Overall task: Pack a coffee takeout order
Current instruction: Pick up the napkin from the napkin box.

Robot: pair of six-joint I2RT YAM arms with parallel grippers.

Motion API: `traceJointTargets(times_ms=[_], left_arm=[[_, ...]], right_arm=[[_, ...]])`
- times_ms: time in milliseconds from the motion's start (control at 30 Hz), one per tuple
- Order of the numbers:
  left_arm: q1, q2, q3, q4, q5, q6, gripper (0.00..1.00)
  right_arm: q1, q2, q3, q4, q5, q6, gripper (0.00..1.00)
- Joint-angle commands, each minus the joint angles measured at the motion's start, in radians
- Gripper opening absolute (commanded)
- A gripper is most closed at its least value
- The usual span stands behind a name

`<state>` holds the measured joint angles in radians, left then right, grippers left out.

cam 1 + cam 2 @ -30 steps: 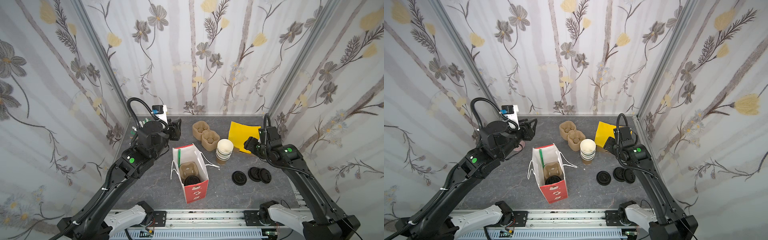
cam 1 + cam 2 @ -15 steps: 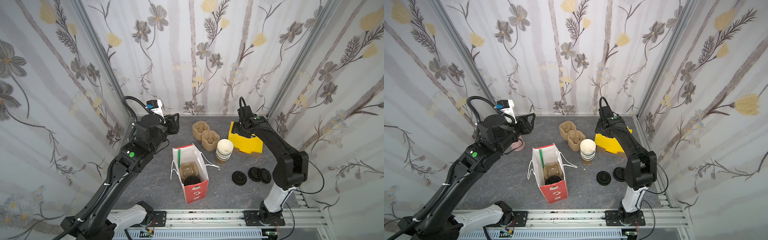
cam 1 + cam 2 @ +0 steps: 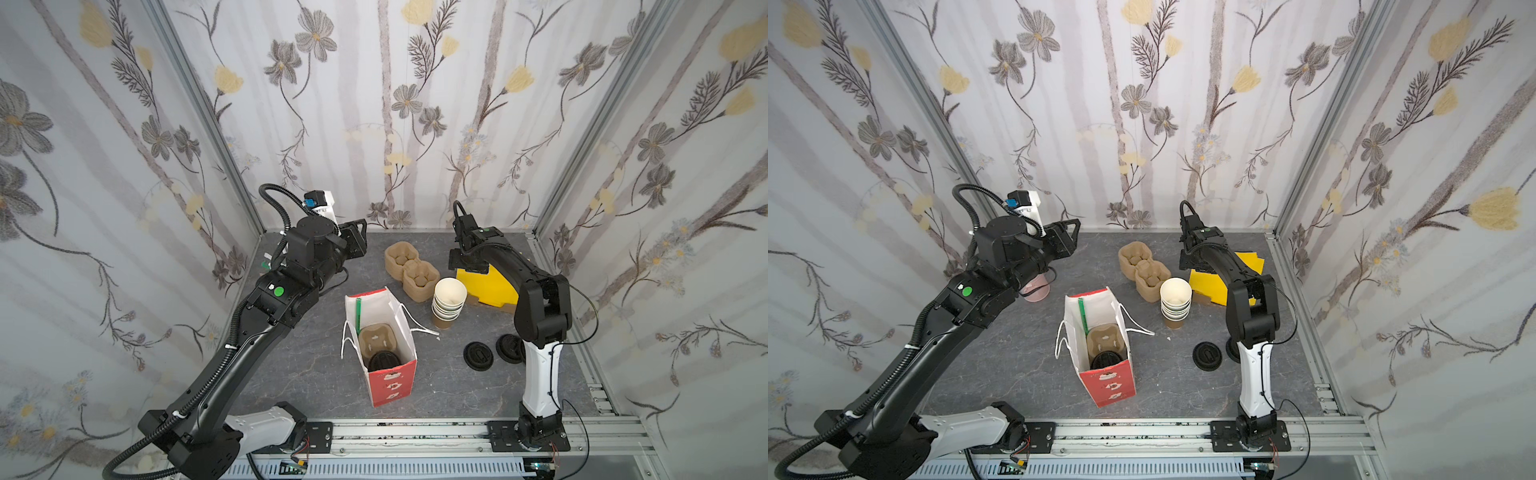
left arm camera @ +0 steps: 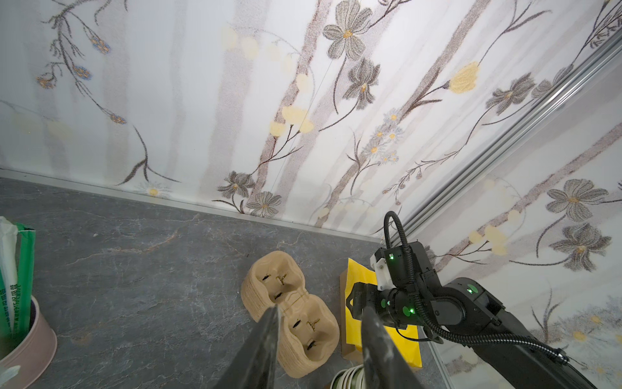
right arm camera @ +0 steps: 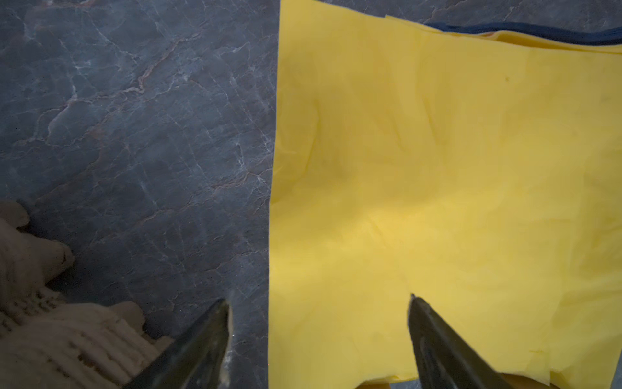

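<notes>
A red-and-white paper bag held a pulp carrier, the black-lidded cup and green straw. The creased yellow napkin lay flat under the right hand, spread wide; the left hand hung parted, empty.

Grey tabletop: paper bag, pulp carriers, cup stack, yellow napkins, black lids, pink pot.

Enclosure, floral-papered, with stone-look counter
Three walls in pale wallpaper printed with grey and yellow flowers on grey-brown stems; aluminium corner posts at far left and far right; counter dark grey, marbled with pale veins; slotted aluminium rail along near edge; light even, soft.
</notes>
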<state>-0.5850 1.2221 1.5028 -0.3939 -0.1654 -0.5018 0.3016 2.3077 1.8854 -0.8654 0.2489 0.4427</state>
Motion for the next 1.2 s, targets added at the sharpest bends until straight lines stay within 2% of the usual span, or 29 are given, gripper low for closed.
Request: traceJointTargets(times_ms=[0,233,600,1000,1167], left_arm=[[0.001,0.017,0.025,0.026,-0.016,-0.021,0.41],[0.001,0.054,0.051,0.026,-0.014,-0.026,0.4],[0.003,0.053,0.051,0.026,-0.02,-0.024,0.39],[0.003,0.04,0.028,0.026,-0.023,-0.028,0.39],[0.003,0.04,0.023,0.026,-0.026,-0.028,0.39]], right_arm=[[0.001,0.036,0.035,-0.005,0.029,-0.017,0.83],[0.001,0.115,0.11,-0.054,0.105,-0.027,0.83],[-0.002,0.105,0.117,-0.067,0.153,-0.02,0.79],[-0.011,0.051,0.116,-0.092,0.192,-0.009,0.65],[-0.016,0.072,0.115,-0.094,0.147,-0.013,0.61]])
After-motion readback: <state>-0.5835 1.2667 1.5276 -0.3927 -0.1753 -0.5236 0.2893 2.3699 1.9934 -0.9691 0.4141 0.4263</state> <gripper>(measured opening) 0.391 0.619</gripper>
